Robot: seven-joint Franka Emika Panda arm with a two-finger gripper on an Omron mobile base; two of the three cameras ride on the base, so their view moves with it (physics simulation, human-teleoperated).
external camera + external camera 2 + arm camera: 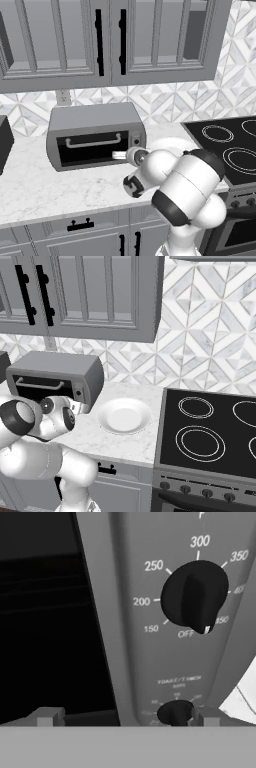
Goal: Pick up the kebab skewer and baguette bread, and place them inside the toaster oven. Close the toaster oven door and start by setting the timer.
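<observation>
The toaster oven (90, 120) (60, 368) stands on the counter against the wall. The toaster oven door (92, 147) (42, 387) looks shut, with its silver bar handle across the top. My gripper (120, 155) (76, 404) is open right in front of the oven's right side panel (165, 657). In the hand view a large temperature knob (194, 597) points at OFF. A smaller timer knob (175, 712) sits just inside my right fingertip (207, 716), and nothing is gripped by my gripper (127, 717). The kebab skewer and baguette bread are hidden.
A white plate (124, 416) (165, 145) lies on the counter right of the oven. Further right is a black cooktop (230, 145) (210, 431). A black box appliance (4, 142) stands at the far left. Wall cabinets (110, 40) hang above.
</observation>
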